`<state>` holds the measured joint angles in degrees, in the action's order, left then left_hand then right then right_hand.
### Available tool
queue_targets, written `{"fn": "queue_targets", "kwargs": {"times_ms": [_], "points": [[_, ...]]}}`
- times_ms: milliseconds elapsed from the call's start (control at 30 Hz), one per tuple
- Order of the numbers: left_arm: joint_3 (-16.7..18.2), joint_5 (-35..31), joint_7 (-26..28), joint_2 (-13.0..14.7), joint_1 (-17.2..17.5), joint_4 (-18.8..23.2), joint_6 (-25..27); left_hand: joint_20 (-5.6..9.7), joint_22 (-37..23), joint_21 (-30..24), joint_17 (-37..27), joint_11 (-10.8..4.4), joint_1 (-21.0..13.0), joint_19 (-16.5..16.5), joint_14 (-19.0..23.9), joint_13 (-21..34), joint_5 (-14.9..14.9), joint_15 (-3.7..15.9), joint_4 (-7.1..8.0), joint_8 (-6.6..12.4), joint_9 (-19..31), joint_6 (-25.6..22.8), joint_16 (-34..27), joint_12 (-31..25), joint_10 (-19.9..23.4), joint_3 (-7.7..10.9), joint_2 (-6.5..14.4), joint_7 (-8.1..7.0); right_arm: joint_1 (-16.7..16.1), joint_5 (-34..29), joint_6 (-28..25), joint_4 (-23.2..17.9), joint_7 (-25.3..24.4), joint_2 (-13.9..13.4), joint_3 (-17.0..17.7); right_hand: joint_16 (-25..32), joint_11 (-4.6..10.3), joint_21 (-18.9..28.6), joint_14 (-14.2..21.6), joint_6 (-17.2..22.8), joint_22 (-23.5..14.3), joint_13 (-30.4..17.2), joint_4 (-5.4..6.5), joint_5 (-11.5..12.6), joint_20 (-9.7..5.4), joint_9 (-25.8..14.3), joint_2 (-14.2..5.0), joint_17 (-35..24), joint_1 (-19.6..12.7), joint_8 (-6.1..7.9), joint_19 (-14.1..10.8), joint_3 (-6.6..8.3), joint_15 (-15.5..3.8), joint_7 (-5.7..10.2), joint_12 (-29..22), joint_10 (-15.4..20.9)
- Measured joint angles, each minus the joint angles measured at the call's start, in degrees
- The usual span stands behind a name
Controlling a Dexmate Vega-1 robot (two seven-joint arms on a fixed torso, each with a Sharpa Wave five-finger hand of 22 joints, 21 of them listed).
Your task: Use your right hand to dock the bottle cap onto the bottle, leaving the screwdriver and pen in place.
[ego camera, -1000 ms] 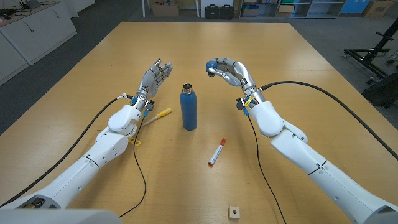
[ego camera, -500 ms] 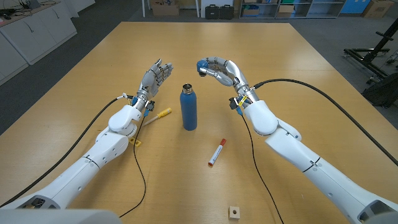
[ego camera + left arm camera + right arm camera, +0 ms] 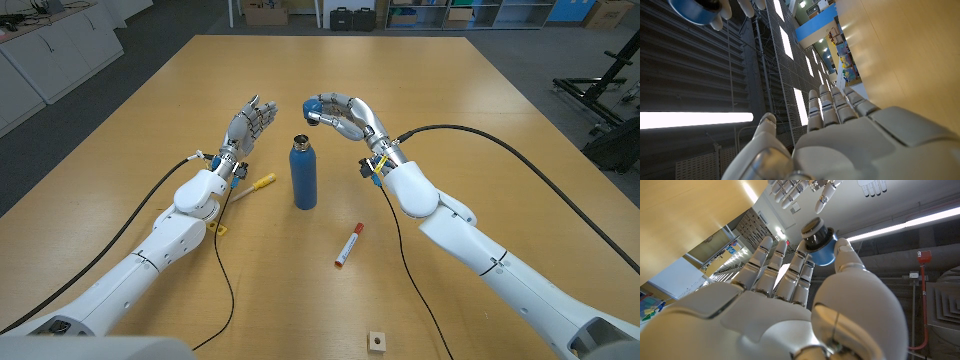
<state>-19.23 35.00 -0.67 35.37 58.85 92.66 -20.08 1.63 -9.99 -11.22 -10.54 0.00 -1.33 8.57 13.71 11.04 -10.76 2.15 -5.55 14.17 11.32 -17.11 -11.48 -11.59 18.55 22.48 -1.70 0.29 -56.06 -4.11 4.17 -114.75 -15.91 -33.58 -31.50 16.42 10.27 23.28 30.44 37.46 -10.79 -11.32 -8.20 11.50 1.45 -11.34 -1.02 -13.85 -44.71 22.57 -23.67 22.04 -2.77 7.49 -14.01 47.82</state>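
Head view shows the right robot hand [image 3: 338, 115] pinching the blue bottle cap [image 3: 313, 107] just above and beside the upright blue bottle [image 3: 303, 174]. Misaligned lowering could tip the bottle toward the screwdriver [image 3: 252, 186].

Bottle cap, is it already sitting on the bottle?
No, the right hand holds the bottle cap in the air beside the bottle.

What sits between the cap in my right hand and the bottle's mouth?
Nothing: in the head view only bare air separates the cap, pinched by the right hand, from the bottle.
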Motion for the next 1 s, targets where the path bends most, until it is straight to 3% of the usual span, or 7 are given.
{"fn": "queue_targets", "kwargs": {"times_ms": [1000], "points": [[0.22, 0.20, 0.15, 0.03, 0.29, -0.41, -0.05, 0.00, 0.00, 0.00, 0.00, -0.32, 0.00, 0.00, 0.00, 0.00, 0.00, 0.00, -0.41, -0.44, 0.00, 0.01, 0.00, 0.00, 0.31, -0.08, 0.00, 0.01, -0.75, -2.02, 3.71, 2.12, 0.15, 1.16, -1.83, 0.00, 0.01, -0.44, 0.00, 0.31, 0.00, -0.30, 0.20, -0.10, 0.62, 0.03, -0.66, -0.15, 0.66, 0.03, 0.62, -0.14, 0.00, -0.32, 0.18, 0.01]]}}
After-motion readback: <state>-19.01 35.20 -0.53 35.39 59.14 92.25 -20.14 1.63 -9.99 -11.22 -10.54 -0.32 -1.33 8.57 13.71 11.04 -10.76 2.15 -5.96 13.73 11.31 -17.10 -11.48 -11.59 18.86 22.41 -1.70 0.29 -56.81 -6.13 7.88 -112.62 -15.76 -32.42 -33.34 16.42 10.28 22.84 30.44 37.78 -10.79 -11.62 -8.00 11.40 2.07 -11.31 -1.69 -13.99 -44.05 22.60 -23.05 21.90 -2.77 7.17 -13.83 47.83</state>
